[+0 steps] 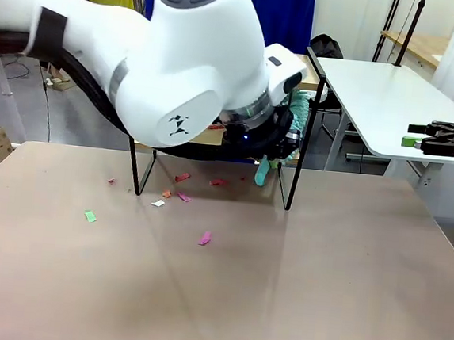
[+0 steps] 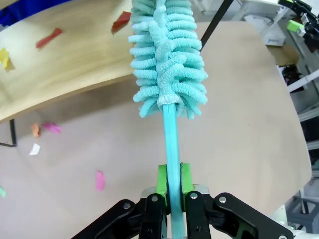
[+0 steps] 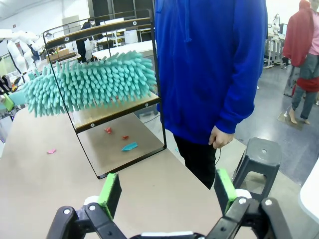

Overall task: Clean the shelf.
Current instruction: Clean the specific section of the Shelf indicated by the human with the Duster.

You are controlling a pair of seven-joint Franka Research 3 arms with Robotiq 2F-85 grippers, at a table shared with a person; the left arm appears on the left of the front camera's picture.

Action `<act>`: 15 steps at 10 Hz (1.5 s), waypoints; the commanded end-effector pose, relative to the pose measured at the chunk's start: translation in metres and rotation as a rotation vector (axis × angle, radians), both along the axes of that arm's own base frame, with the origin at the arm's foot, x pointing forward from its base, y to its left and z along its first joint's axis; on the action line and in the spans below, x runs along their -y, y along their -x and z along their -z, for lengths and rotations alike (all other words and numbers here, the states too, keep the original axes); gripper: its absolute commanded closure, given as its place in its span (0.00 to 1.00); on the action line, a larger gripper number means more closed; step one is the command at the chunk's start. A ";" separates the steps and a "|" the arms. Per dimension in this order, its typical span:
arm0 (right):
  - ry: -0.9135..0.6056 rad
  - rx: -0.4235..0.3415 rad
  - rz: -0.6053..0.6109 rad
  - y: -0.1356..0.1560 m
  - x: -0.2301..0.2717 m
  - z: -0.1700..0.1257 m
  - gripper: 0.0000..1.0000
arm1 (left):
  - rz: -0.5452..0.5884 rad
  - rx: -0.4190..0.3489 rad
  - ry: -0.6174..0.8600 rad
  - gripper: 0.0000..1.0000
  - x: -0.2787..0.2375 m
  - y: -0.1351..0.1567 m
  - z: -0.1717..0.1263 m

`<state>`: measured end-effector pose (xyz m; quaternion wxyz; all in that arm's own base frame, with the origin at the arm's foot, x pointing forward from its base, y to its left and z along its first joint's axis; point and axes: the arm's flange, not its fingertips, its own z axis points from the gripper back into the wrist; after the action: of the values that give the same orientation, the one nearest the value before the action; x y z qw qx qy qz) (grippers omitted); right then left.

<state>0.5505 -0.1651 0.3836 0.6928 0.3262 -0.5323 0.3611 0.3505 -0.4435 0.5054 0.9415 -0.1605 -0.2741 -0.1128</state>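
Note:
The shelf [image 1: 302,145] stands at the table's far side on thin black legs, its lower wood board [image 2: 65,64] carrying red and yellow paper scraps [image 2: 50,37]. My left gripper [image 2: 170,172] is shut on the handle of a teal fluffy duster [image 2: 167,59], whose head lies over the lower board's edge at the shelf's right end [image 1: 295,116]. In the right wrist view the duster [image 3: 89,82] sits between the two boards of the shelf [image 3: 117,112]. My right gripper [image 3: 168,191] hangs open with nothing in it, far off to the right [image 1: 413,134].
Coloured paper scraps lie on the table in front of and under the shelf: pink [image 1: 205,238], green [image 1: 90,216], white [image 1: 158,203]. A person in a blue hoodie [image 3: 209,64] stands behind the shelf, beside a dark stool [image 3: 259,154]. A white table [image 1: 384,96] stands back right.

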 end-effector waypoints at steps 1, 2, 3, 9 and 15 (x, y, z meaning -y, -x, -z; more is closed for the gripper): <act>0.000 0.005 -0.001 0.000 -0.002 -0.002 0.00 | -0.025 0.002 0.021 0.87 0.025 -0.011 0.010; 0.000 0.005 -0.001 0.000 -0.002 -0.002 0.00 | -0.031 -0.018 0.004 0.87 0.028 -0.014 0.018; 0.000 0.005 -0.001 0.000 -0.002 -0.002 0.00 | -0.036 -0.043 -0.003 0.87 0.029 -0.014 0.028; 0.000 0.005 -0.001 0.000 -0.002 -0.002 0.00 | -0.059 -0.074 -0.022 0.87 0.006 -0.015 0.035; 0.000 0.005 -0.001 0.000 -0.002 -0.002 0.00 | -0.169 -0.183 -0.117 0.87 -0.085 -0.021 0.022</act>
<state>0.5505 -0.1650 0.3836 0.6928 0.3262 -0.5322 0.3611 0.3790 -0.3812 0.4773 0.9698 -0.1116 -0.2144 -0.0323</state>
